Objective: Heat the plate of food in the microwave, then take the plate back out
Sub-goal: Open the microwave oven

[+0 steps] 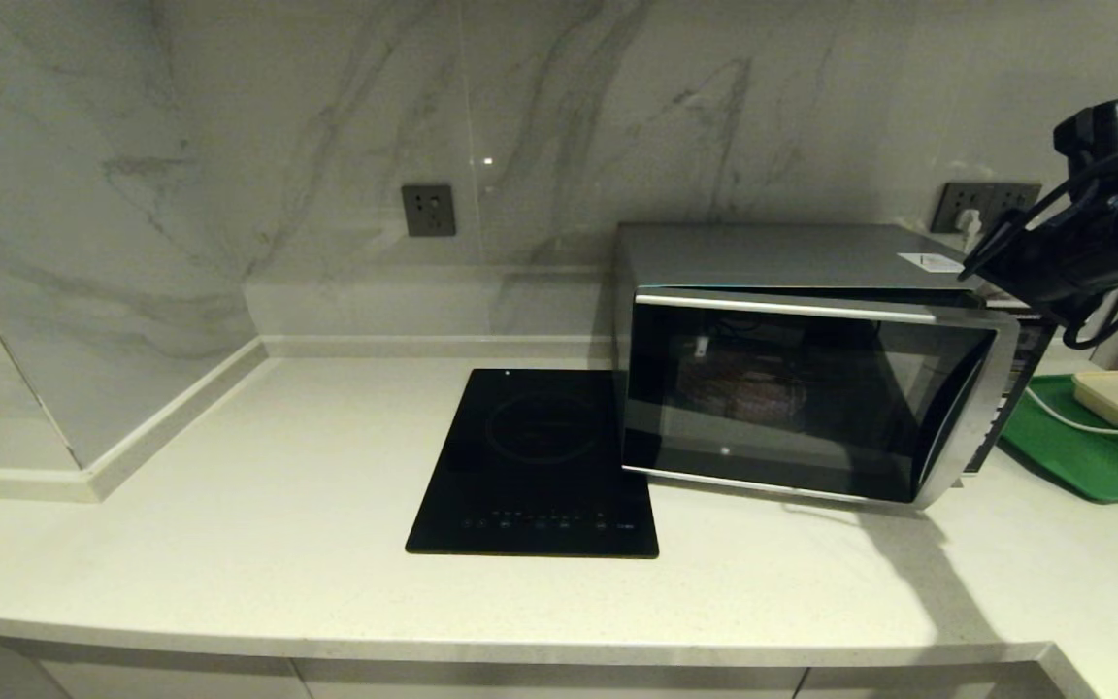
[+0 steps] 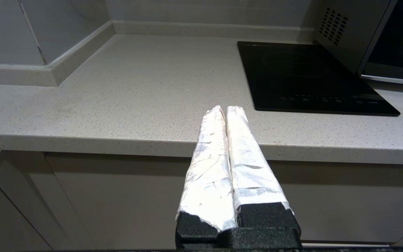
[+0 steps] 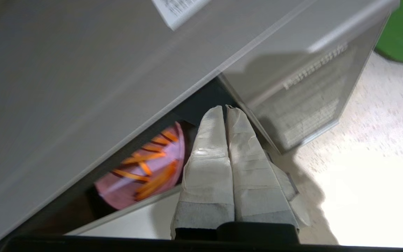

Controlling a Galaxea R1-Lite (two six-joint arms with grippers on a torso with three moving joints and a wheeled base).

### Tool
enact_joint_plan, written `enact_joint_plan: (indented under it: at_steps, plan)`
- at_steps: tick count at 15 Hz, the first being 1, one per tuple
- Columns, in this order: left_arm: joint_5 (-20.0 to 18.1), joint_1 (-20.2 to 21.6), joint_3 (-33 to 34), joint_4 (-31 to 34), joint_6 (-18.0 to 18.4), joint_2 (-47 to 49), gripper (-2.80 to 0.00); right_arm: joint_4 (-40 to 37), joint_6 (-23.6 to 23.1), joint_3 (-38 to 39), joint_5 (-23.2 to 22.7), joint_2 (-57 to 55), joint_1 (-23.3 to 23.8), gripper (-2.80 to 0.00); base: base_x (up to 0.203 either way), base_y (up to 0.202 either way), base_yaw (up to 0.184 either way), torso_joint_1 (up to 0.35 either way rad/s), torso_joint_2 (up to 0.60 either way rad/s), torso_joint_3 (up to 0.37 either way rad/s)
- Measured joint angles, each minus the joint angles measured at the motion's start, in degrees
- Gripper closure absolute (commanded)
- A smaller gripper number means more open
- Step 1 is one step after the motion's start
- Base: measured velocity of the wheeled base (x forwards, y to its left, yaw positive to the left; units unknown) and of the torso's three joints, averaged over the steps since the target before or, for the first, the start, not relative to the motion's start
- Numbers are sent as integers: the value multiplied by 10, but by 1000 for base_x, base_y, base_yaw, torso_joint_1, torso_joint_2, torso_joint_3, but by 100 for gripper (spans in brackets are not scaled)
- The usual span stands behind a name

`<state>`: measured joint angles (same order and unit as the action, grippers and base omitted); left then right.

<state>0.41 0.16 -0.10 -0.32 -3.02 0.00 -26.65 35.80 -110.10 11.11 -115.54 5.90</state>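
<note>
Plate of food [image 3: 142,168] sat inside the microwave [image 1: 792,388], just behind the door [image 3: 313,87], which stood ajar beside the right pincer [image 3: 226,108]. Right pincer was closed, empty. Left pincer [image 2: 226,108] was closed, empty, at the surface [image 2: 135,91] edge.

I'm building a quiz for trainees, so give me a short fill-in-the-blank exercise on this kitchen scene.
1. The microwave door stands ___.
2. The plate of food sits ___ the microwave.
3. The black induction hob lies on the microwave's ___ side in the head view.
4. The right hand has its fingers ___.

Missing words: ajar; inside; left; shut
</note>
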Motion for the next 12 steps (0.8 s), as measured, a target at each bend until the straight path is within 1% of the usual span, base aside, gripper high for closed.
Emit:
enact_joint_plan:
  at_steps: [7, 10, 12]
  plan:
    - [0, 0, 0, 0, 0, 0, 0, 4, 2, 37, 0, -11, 2, 0, 0, 0, 0, 0, 0, 0]
    - [0, 0, 0, 0, 0, 0, 0, -1, 1, 72, -2, 17, 1, 0, 0, 0, 0, 0, 0, 0]
    - [0, 0, 0, 0, 0, 0, 0, -24, -2, 102, -11, 52, -1, 0, 0, 0, 0, 0, 0, 0]
